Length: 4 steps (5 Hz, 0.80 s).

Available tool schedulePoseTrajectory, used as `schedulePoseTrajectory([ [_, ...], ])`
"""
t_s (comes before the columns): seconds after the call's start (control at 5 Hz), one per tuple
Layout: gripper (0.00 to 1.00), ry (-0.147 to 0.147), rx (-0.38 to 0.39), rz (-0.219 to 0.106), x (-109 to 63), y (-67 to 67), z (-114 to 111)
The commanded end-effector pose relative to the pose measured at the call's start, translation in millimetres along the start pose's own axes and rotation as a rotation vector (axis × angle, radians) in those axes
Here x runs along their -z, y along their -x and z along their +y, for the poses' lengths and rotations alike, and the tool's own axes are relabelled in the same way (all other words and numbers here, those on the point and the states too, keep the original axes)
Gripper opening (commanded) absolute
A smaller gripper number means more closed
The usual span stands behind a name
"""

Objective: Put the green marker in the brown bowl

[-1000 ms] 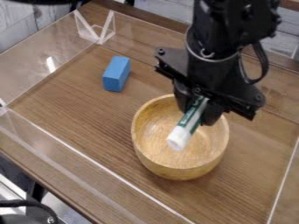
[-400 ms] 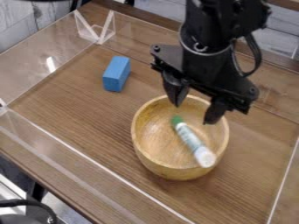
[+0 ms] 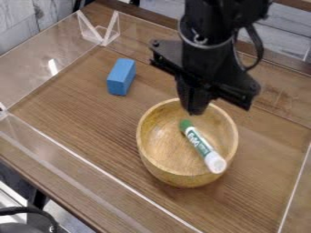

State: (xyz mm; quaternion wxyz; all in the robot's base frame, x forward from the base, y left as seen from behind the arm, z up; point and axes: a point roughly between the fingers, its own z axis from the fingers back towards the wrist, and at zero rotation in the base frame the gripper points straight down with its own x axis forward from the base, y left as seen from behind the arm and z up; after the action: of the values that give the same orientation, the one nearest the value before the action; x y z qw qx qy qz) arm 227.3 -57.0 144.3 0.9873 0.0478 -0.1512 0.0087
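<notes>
The green marker (image 3: 201, 147) lies flat inside the brown bowl (image 3: 155, 157), its green cap end toward the far rim and its white end toward the near right. My gripper (image 3: 195, 102) hangs just above the bowl's far rim, pointing steeply down, a little above the marker's cap end and not touching it. Its fingers are pressed together with nothing between them.
A blue rectangular block (image 3: 120, 76) sits on the wooden table to the left of the bowl. Clear acrylic walls (image 3: 36, 136) fence the table, and a clear stand (image 3: 100, 33) is at the back left.
A second ago the gripper held the marker over the bowl. It opened, the marker dropped and settled flat in the bowl, and the jaws have now shut empty.
</notes>
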Motion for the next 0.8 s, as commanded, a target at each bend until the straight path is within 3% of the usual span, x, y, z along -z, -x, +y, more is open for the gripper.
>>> schedulePoseTrajectory([
  [0.0, 0.0, 0.004, -0.024, -0.088, -29.3, -23.7, 14.1],
  [0.2, 0.0, 0.0, -0.024, -0.096, -34.1, -27.6, 21.5],
  [0.4, 0.0, -0.001, -0.02, -0.093, -33.5, -23.3, 23.7],
  [0.6, 1.0, -0.001, -0.019, -0.086, -30.8, -20.2, 22.4],
])
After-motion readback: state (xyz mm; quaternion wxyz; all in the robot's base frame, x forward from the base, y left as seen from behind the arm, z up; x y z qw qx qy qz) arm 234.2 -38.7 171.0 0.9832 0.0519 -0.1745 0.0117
